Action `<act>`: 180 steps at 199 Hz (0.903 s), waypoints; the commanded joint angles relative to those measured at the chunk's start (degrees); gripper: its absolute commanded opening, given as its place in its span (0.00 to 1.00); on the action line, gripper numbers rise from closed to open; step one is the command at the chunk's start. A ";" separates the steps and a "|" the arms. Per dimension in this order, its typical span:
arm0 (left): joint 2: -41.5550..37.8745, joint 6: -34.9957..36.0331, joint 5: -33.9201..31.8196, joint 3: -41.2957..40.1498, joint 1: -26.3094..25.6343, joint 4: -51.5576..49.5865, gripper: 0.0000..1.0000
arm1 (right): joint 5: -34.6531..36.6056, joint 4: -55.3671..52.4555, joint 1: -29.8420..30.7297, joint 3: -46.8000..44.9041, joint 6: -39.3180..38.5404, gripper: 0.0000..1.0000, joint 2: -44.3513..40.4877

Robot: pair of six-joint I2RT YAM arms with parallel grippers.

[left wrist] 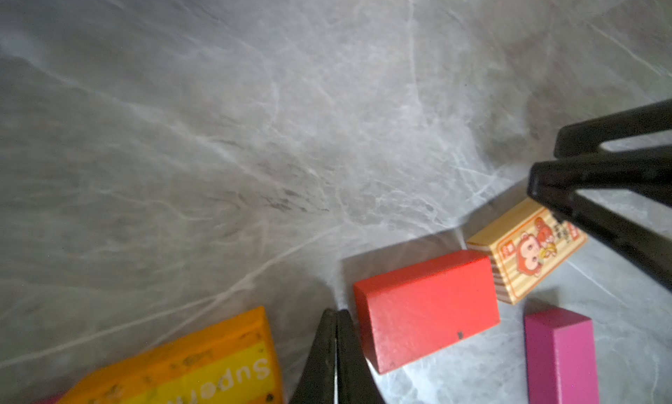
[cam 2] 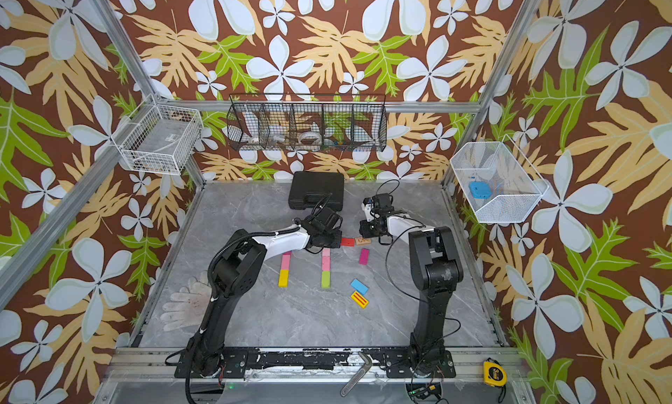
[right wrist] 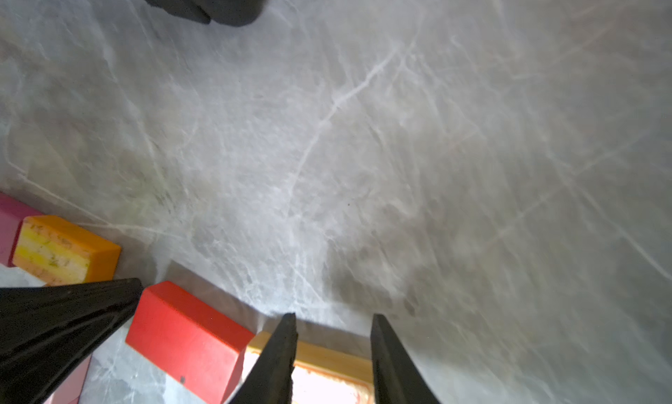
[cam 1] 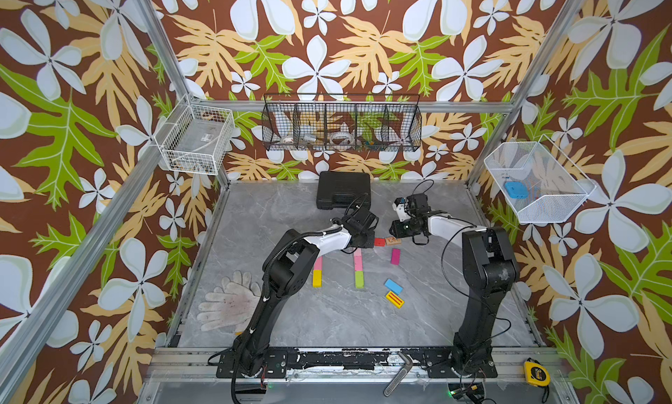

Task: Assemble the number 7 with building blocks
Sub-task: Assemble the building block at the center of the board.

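Left wrist: jaws closed beside red block (left wrist: 425, 311)

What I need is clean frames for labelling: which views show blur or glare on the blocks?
Right wrist: the wood block seen between the fingers is blown out to white, and the table looks smeared. Left wrist: the red block is crisp, the orange block soft. Both top views: evenly lit and sharp, no glare.
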 commanded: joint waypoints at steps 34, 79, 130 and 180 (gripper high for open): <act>0.36 0.76 0.73 1.14 0.26 -1.25 0.08 | 3.11 0.14 -2.36 -3.09 1.58 0.36 -2.73; 0.74 1.37 2.00 1.85 0.17 -2.28 0.08 | 5.85 0.14 -2.46 -6.06 1.40 0.36 -3.65; 0.58 1.29 2.38 1.57 0.18 -2.77 0.08 | 5.93 0.27 -2.51 -6.83 1.18 0.36 -3.55; 0.47 1.20 2.47 1.27 0.17 -2.66 0.08 | 4.87 0.03 -2.36 -7.04 0.52 0.36 -3.55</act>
